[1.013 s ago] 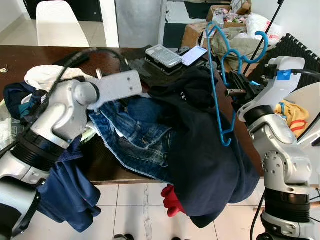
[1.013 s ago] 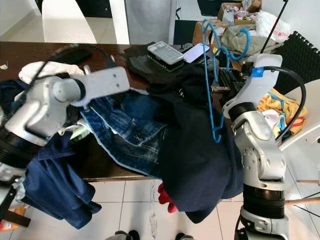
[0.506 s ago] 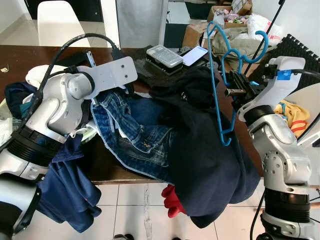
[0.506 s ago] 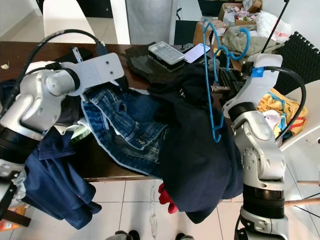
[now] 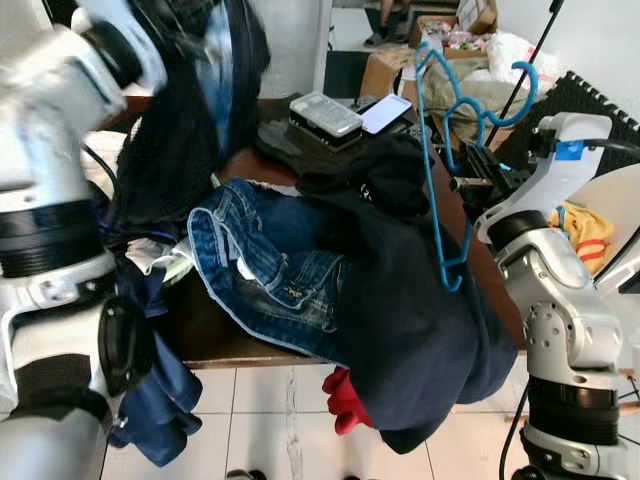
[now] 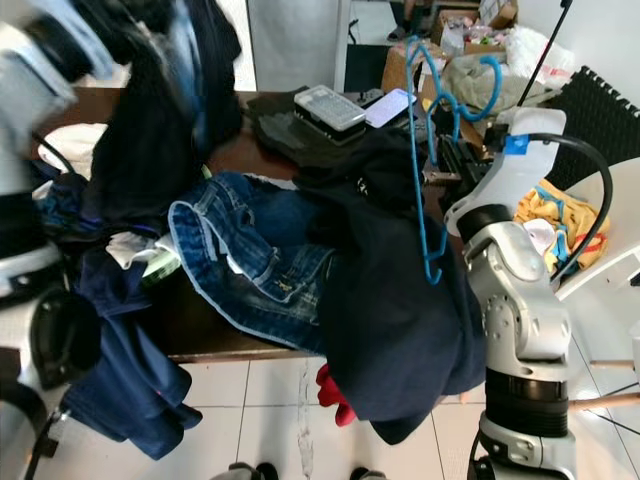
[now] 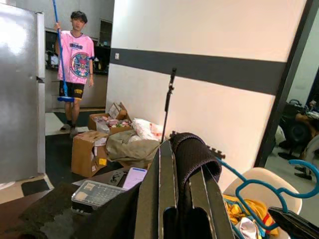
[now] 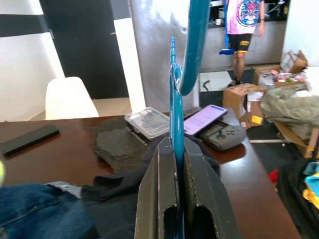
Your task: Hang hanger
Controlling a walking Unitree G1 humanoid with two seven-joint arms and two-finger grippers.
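Right tool (image 8: 175, 164) clamps blue hanger (image 5: 440, 170); left tool (image 7: 177, 184) grips dark garment (image 5: 190, 110).

Clutter on my table and the room behind it
Blue jeans (image 5: 265, 270) lie crumpled on the brown table (image 5: 205, 325) beside a dark navy garment (image 5: 410, 300) spilling over its edge; a clear lidded box (image 5: 325, 112) and phone (image 5: 387, 111) sit farther back, perhaps on dark cloth; a person (image 7: 73, 55) holds a blue pole
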